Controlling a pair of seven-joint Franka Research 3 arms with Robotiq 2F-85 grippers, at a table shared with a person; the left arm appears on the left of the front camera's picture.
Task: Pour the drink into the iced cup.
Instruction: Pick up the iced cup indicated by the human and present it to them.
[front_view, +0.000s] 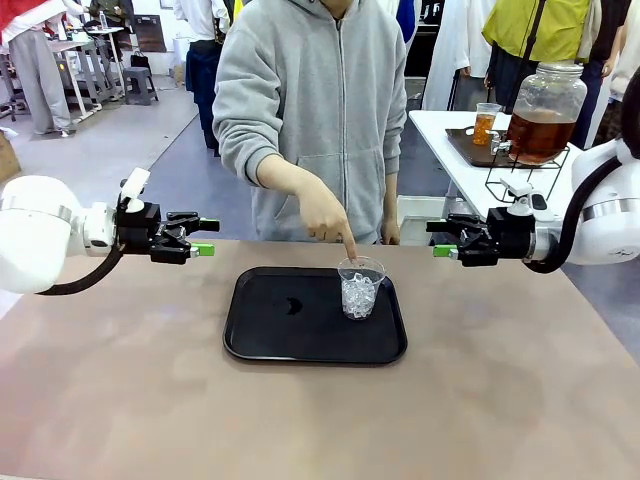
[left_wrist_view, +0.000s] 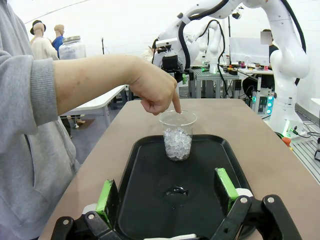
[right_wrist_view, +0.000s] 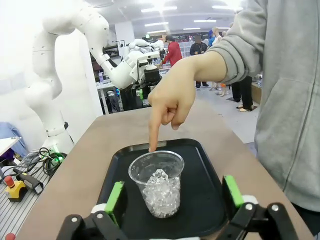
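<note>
1. Front view: a clear cup (front_view: 361, 288), part-filled with ice, is seen on the far right part of a black tray (front_view: 270, 340). A person's hand (front_view: 325, 215) is poised over it. Its forefinger is pointed down at the rim and nothing is grasped. The left gripper (front_view: 205, 237) is seen left of the tray and the right gripper (front_view: 438, 238) right of it, both spread wide and empty. The amber drink (front_view: 538, 135) is seen in a glass jar (front_view: 545, 110) with a spigot, on another table well beyond the tray's far right corner.
2. Left wrist view: the left gripper (left_wrist_view: 166, 195) is opened wide at one edge of the tray (left_wrist_view: 145, 165). The cup (left_wrist_view: 178, 136) is seen towards the opposite edge, untouched by it.
3. Right wrist view: the cup (right_wrist_view: 159, 182) is framed between the open fingers of the right gripper (right_wrist_view: 172, 197) but not touched. The cup is judged thin, light, easily crushed and perhaps slippery, so it is best taken gently, low on its wall. The jar is judged heavy and fragile, so the spigot is better used than a lift.
</note>
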